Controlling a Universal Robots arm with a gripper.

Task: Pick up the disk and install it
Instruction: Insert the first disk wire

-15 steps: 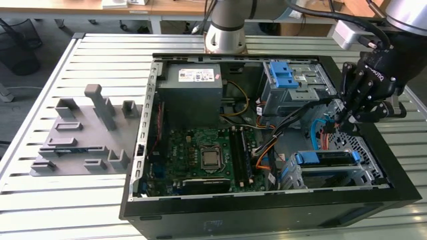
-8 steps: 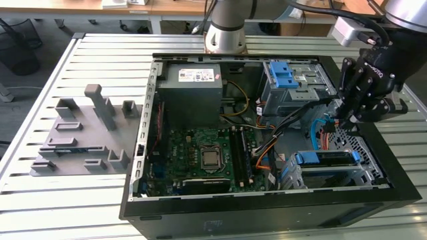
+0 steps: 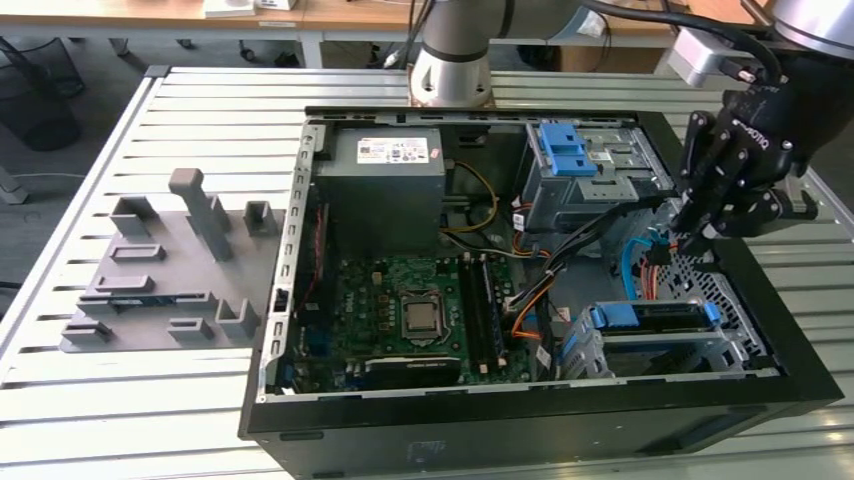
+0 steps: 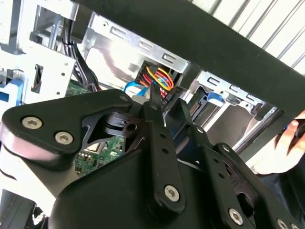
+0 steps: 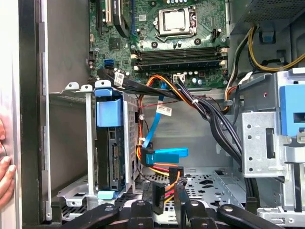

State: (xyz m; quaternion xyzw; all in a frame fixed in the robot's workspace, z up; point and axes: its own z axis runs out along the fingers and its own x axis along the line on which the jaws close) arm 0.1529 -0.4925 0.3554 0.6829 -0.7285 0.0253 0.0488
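My hand (image 3: 697, 238) straddles a black cable connector (image 5: 158, 196) inside the case. Disk (image 5: 110, 148) sits bayed; I judge it rigid, dense, shock-sensitive; grip the blue bracket edges.

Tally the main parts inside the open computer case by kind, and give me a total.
Disk in blue bracket: 1
Power supply box: 1
Drive cage with blue latches: 1
Motherboard: 1
Total: 4
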